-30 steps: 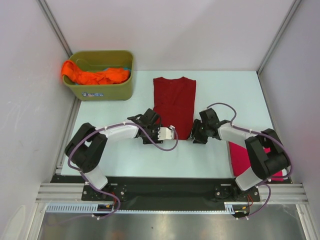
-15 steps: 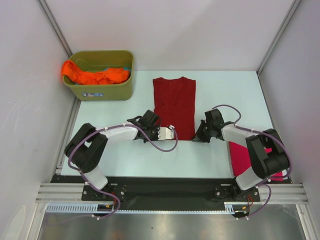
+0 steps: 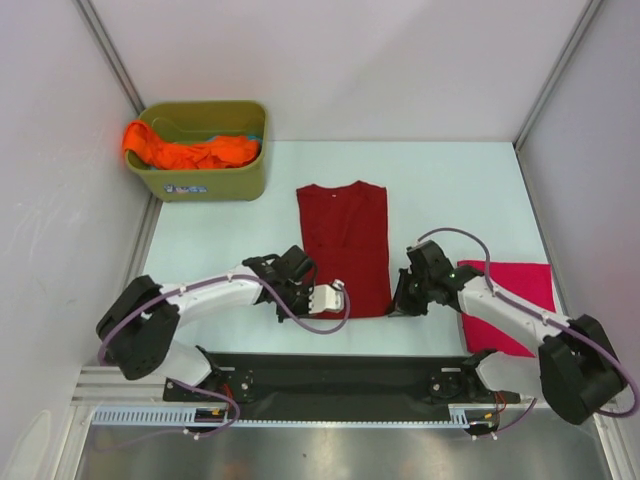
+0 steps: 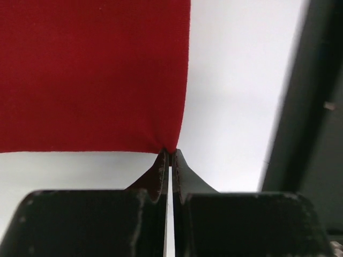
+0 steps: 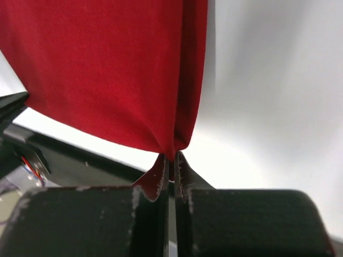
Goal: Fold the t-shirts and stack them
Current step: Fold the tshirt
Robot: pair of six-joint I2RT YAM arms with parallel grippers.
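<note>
A dark red t-shirt (image 3: 345, 240), folded into a long strip, lies in the middle of the table with its collar at the far end. My left gripper (image 3: 312, 300) is shut on its near left corner (image 4: 170, 145). At the near right corner (image 5: 174, 150), my right gripper (image 3: 398, 300) is shut on the cloth as well. A folded magenta-pink t-shirt (image 3: 505, 305) lies flat at the near right, partly under my right arm. An orange t-shirt (image 3: 190, 152) is bunched up in the olive-green tub (image 3: 210, 182) at the far left.
White walls enclose the table on the left, far and right sides. A black strip (image 3: 340, 370) runs along the near edge, by the arm bases. A bit of light blue cloth (image 3: 252, 138) shows in the tub behind the orange t-shirt.
Both grippers closed on the red t-shirt's near corners and pulled it toward the near edge. The arms drew back with their elbows swinging outward, uncovering more of the pink t-shirt.
</note>
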